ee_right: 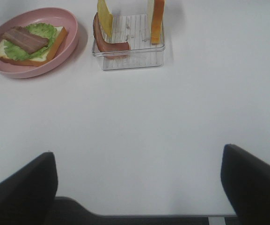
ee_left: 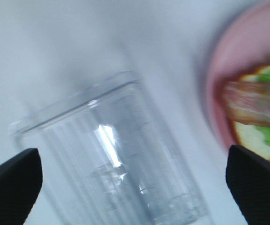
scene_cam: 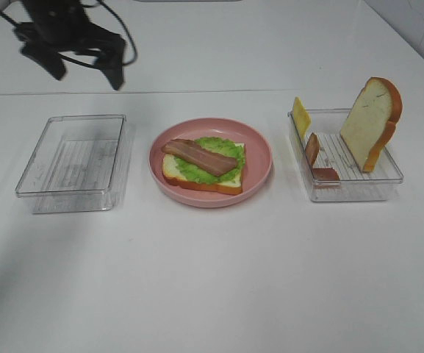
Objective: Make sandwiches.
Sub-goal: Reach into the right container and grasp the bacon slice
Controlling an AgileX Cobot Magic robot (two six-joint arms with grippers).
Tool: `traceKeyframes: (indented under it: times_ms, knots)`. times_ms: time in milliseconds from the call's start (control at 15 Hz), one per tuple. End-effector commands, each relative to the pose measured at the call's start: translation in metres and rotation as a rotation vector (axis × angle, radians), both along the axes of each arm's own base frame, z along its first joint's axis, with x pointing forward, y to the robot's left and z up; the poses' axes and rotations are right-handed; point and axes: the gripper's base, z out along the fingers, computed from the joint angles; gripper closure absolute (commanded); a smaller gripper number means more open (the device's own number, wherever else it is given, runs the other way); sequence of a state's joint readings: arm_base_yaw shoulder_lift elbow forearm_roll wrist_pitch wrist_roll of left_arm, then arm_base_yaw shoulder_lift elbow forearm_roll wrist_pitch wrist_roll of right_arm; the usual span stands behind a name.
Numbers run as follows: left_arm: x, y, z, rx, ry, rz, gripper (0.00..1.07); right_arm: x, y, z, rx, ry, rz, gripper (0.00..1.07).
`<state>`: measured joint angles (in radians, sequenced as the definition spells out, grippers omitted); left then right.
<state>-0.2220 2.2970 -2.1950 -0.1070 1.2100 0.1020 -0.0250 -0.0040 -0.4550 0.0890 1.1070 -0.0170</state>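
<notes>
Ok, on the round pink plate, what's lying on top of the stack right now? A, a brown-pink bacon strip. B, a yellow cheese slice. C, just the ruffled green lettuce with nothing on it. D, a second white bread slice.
A: a brown-pink bacon strip lies across the ruffled green lettuce on the white bread slice in the round pink plate, while the yellow cheese slice stands in the clear plastic box to the right.

Table (scene_cam: 212, 287) open in front; behind: left tray (scene_cam: 72, 202), plate (scene_cam: 259, 151), right tray (scene_cam: 351, 190) with upright bread (scene_cam: 373, 121).
</notes>
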Motion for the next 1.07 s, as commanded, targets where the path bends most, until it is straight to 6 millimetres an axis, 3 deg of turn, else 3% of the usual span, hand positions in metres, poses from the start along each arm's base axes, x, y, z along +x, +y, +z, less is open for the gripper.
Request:
traceKeyframes:
  times_ms: [67,133,267,333,467,600,667,733,800,867,933,1000,1067]
  knots:
    - [-0.002,0.084,0.019,0.007,0.064,0.167,0.05,-0.003,0.000,-0.001,0.001,-0.031,0.002,0.17]
    - [-0.004,0.111,0.022,-0.015,0.067,0.225,0.05,-0.003,0.000,-0.001,0.001,-0.031,0.002,0.17]
    - [-0.024,0.142,0.034,-0.035,0.084,0.269,0.07,-0.003,0.000,-0.001,0.001,-0.031,0.002,0.17]
    - [-0.030,0.143,0.040,-0.032,0.082,0.267,0.08,-0.003,0.000,-0.001,0.001,-0.031,0.002,0.17]
    - [-0.069,0.140,0.054,-0.022,0.121,0.268,0.09,-0.003,0.000,-0.001,0.001,-0.031,0.002,0.17]
    - [-0.137,0.135,0.070,-0.024,0.091,0.280,0.09,-0.003,0.000,-0.001,0.001,-0.031,0.002,0.17]
    - [-0.149,0.134,0.073,-0.025,0.067,0.284,0.09,-0.003,0.000,-0.001,0.001,-0.031,0.002,0.17]
    - [-0.181,0.132,0.080,-0.024,0.018,0.290,0.09,-0.003,0.000,-0.001,0.001,-0.031,0.002,0.17]
    - [-0.227,0.130,0.083,-0.006,-0.034,0.289,0.09,-0.003,0.000,-0.001,0.001,-0.031,0.002,0.17]
    - [-0.244,0.129,0.084,0.000,-0.059,0.289,0.09,-0.003,0.000,-0.001,0.001,-0.031,0.002,0.17]
    - [-0.277,0.127,0.090,0.006,-0.122,0.294,0.09,-0.003,0.000,-0.001,0.001,-0.031,0.002,0.17]
    - [-0.323,0.124,0.092,0.001,-0.198,0.295,0.09,-0.003,0.000,-0.001,0.001,-0.031,0.002,0.17]
    - [-0.350,0.122,0.093,-0.001,-0.262,0.294,0.09,-0.003,0.000,-0.001,0.001,-0.031,0.002,0.17]
